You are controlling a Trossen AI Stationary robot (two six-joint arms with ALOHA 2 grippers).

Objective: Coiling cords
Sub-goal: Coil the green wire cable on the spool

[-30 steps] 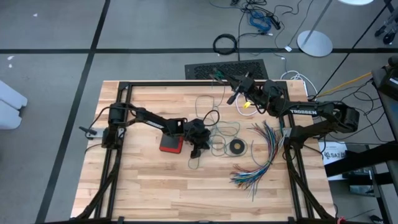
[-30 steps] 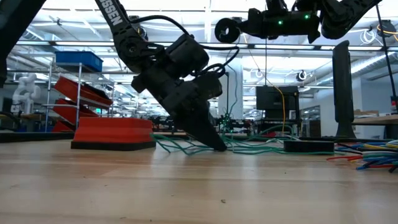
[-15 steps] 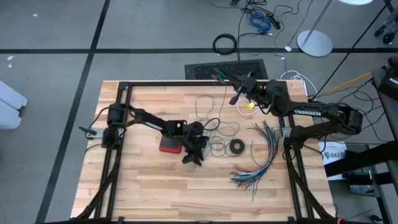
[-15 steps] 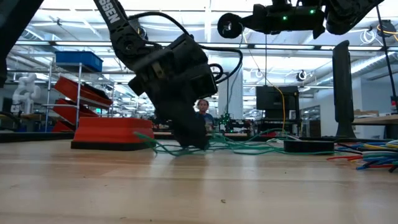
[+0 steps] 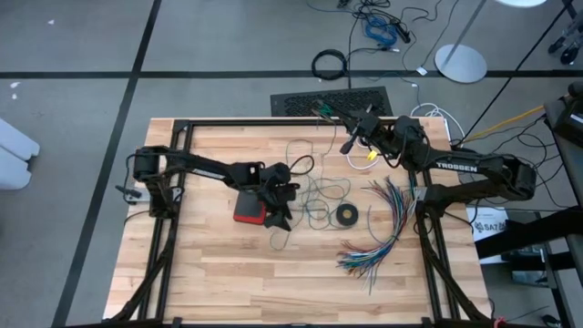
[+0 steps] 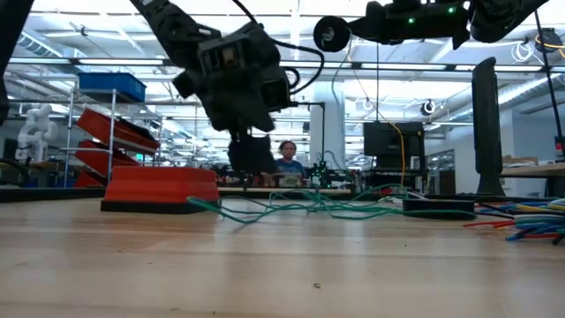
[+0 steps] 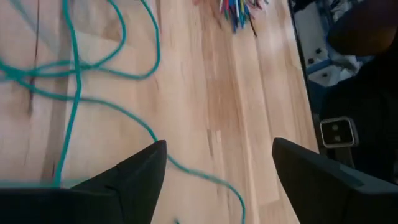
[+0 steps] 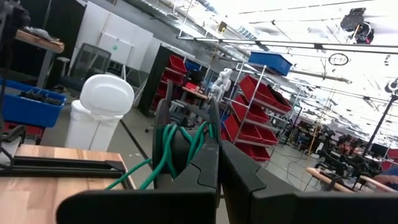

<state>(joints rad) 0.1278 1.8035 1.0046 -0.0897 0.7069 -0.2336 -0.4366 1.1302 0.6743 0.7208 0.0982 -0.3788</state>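
Here the left gripper (image 5: 276, 221) is held above the table (image 5: 219, 273) with its fingers (image 7: 124, 180) spread wide and nothing between them, just beside the red block (image 5: 248, 211). The green cord (image 5: 310, 196) lies tangled on the wood at mid-table (one strand runs under the open fingers). The right gripper (image 5: 341, 112) is raised at the far edge, clamped shut on the rim of a black spool wound with that cord. The white cord (image 5: 360, 167) lies near the black ring (image 5: 346, 215) and wire bundle (image 5: 383, 228).
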